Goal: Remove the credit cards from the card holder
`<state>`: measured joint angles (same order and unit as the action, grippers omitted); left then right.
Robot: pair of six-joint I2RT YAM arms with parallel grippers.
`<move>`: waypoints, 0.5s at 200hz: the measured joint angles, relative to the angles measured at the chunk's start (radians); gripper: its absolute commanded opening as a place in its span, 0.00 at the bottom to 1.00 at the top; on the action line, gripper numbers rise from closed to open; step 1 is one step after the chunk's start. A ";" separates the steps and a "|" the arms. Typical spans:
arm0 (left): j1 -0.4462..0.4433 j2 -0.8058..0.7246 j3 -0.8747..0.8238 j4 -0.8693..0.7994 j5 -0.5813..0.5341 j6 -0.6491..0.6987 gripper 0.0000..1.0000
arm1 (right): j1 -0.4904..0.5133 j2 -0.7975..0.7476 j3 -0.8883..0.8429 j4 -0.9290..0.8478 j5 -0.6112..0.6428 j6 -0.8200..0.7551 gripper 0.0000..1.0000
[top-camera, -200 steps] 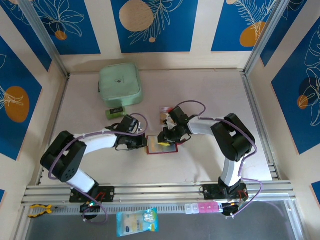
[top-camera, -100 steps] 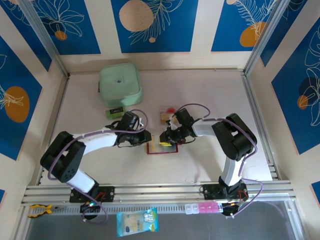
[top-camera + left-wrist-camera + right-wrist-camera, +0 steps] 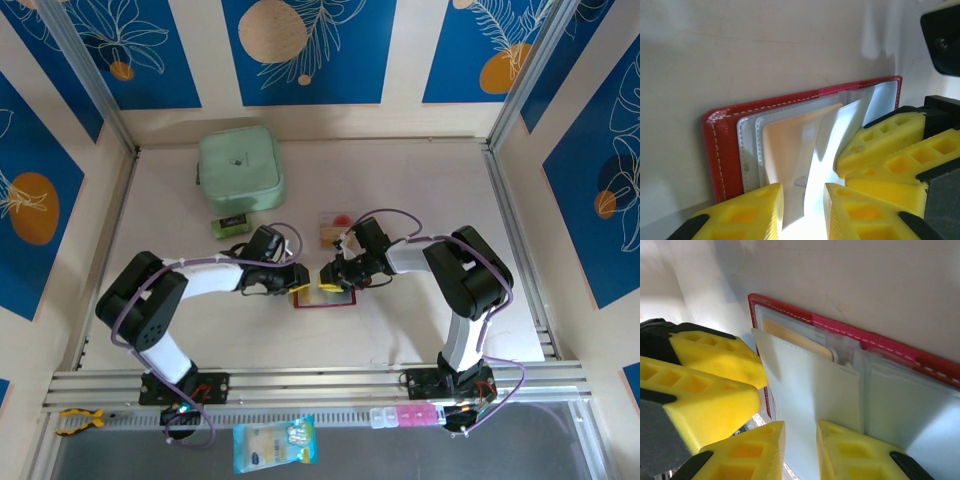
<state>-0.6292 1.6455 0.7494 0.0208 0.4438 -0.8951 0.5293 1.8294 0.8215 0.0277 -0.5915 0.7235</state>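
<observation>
Card holder (image 3: 323, 298) open, clear sleeves (image 3: 810, 385) over tan card (image 3: 792, 336); whitish card (image 3: 335, 227) behind

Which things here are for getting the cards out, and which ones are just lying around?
For the job:
card holder, lying open
tan-gold card, in a clear sleeve
whitish card with a red mark, out on the table

Just lying about:
mint-green zip case
green-and-black block
blue-and-yellow packet, at the near edge
</observation>
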 measured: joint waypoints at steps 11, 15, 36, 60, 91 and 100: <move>-0.005 0.005 0.001 0.002 0.002 -0.006 0.27 | -0.001 0.000 -0.002 0.005 -0.002 0.003 0.24; -0.007 0.007 0.002 0.002 0.002 -0.006 0.27 | -0.001 0.000 -0.004 0.008 -0.003 0.003 0.24; -0.013 0.019 0.011 0.003 0.003 -0.017 0.25 | -0.002 0.000 -0.007 0.015 -0.008 0.003 0.24; -0.018 0.033 0.025 0.010 0.011 -0.018 0.23 | -0.004 0.000 -0.015 0.034 -0.014 0.011 0.24; -0.027 0.043 0.034 0.025 0.021 -0.028 0.20 | -0.005 0.000 -0.018 0.041 -0.018 0.018 0.24; -0.029 0.043 0.034 0.025 0.024 -0.032 0.20 | -0.005 0.000 -0.019 0.042 -0.018 0.021 0.25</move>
<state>-0.6579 1.6882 0.7834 0.0460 0.4683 -0.9272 0.5240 1.8290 0.8028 0.0700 -0.6094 0.7448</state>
